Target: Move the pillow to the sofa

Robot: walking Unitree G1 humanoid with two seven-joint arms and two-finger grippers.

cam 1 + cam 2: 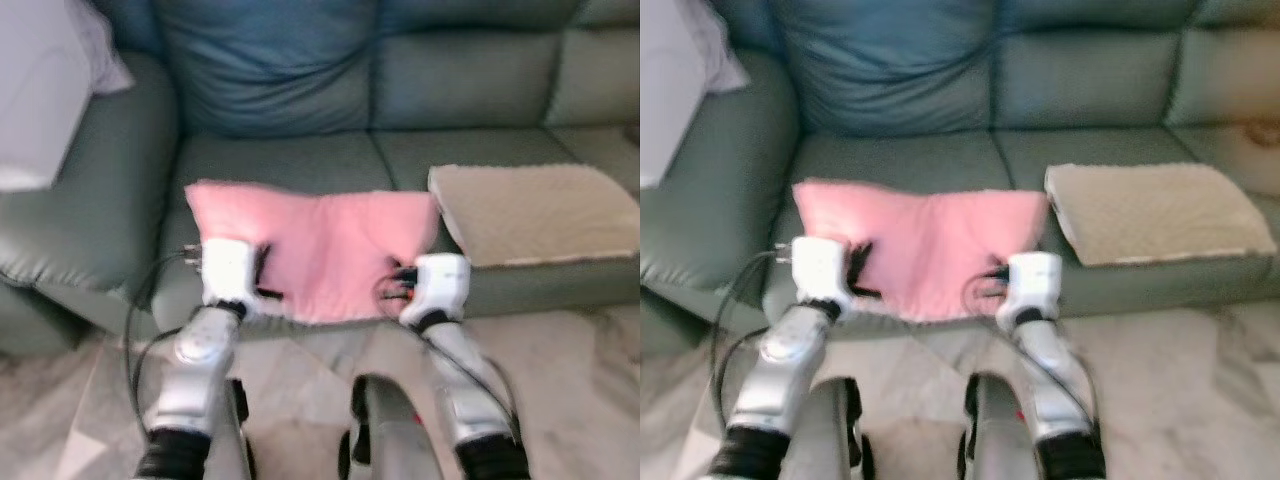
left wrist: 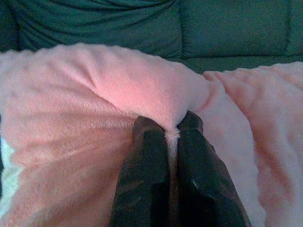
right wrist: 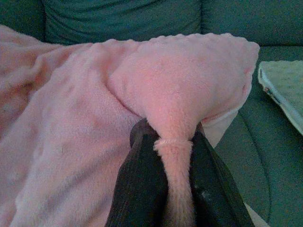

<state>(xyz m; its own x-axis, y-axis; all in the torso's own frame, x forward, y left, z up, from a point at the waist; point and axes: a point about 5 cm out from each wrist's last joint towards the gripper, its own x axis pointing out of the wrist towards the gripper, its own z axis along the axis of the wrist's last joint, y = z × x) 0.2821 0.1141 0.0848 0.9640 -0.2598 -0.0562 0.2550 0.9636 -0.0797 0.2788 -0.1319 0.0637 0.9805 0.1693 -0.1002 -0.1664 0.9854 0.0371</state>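
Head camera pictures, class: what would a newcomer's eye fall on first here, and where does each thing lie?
The fluffy pink rectangular pillow stands out, held up over the front edge of the grey-green leather sofa. The left claw and the right claw each pinch a fold of its plush near the front edge, one toward each end. Beside it, to the robot's right, a beige woolly cushion lies flat on the seat.

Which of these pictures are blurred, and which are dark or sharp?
Both eye views are softly blurred and bright, so the pillow and sofa lose fine edges. Left wrist view is dimmer but sharp: the left end effector pinches pink plush. Right wrist view is likewise dim and sharp, with the right end effector clamped on a fold.
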